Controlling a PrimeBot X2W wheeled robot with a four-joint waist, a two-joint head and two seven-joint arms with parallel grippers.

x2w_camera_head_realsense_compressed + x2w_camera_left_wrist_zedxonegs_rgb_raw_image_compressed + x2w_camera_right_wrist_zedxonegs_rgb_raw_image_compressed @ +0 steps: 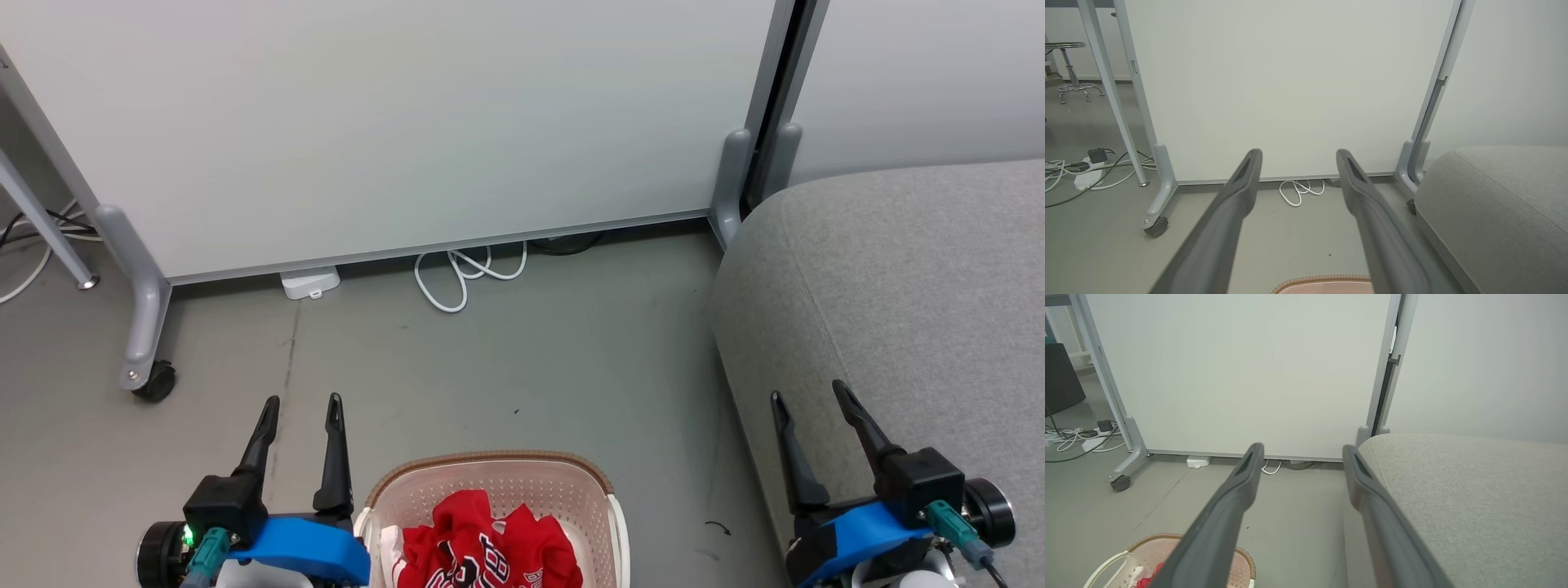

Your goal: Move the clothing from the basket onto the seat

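Observation:
Red clothing (490,547) with black-and-white lettering lies bunched in the cream basket (490,468), whose brown rim shows at the bottom middle of the head view. The grey seat (898,286) fills the right side. My left gripper (302,404) is open just left of the basket, holding nothing. Over the seat's left edge my right gripper (808,392) is open and empty too. In the left wrist view the basket rim (1323,279) peeks in below the open fingers (1241,192). The right wrist view has the basket (1163,547) at the lower left and the seat (1474,490) at the right.
A white partition panel (408,122) on grey wheeled feet (151,380) stands behind the grey floor. A white cable loop (461,273) and a white power box (310,282) lie at its base. More cables and a power strip (1088,175) sit at the left.

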